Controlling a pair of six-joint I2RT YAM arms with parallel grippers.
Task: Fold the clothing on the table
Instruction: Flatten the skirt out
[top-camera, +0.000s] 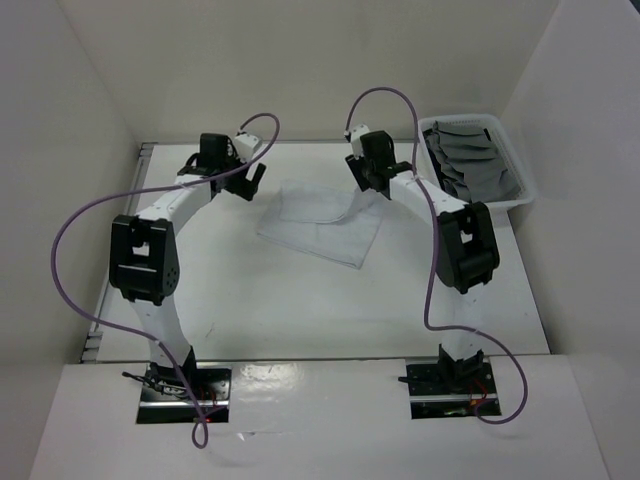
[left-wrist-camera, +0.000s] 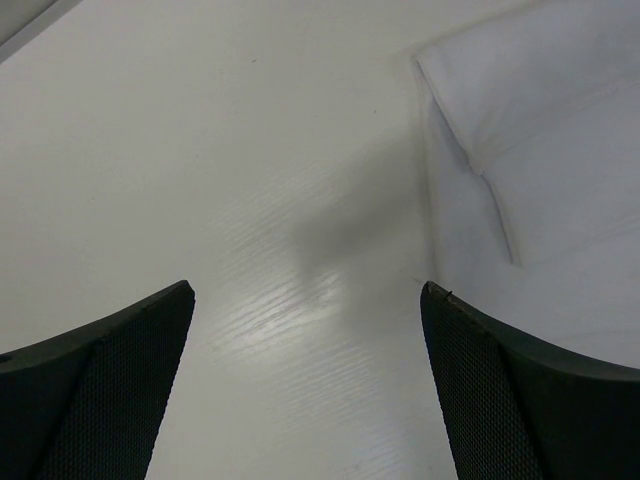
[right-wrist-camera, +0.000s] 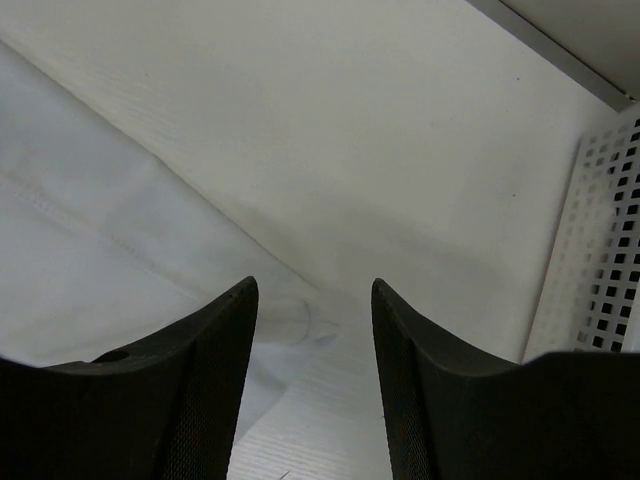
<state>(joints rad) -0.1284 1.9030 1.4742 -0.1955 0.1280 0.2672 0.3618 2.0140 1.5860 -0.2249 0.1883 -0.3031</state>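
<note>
Top external view: white cloth (top-camera: 322, 222) lies mid-frame on the table (top-camera: 300, 310) and looks folded over once, with a second layer on its upper part. My left pincer (left-wrist-camera: 305, 295) gapes wide and empty over bare table, with the cloth corner at upper right. My right pincer (right-wrist-camera: 315, 285) is partly apart, gripping nothing, above the cloth edge. I judge more folds remain.

- A white plastic basket (top-camera: 462, 121) with perforated walls stands at the far right, close to the right-hand panel. Its holed side also shows at the right edge of the right wrist view.
- Gray cloths (top-camera: 470, 165) lie crumpled and piled inside the basket, reaching nearly to its rim.
- Plain white panels (top-camera: 330, 60) enclose the scene at the back, left and right.
</note>
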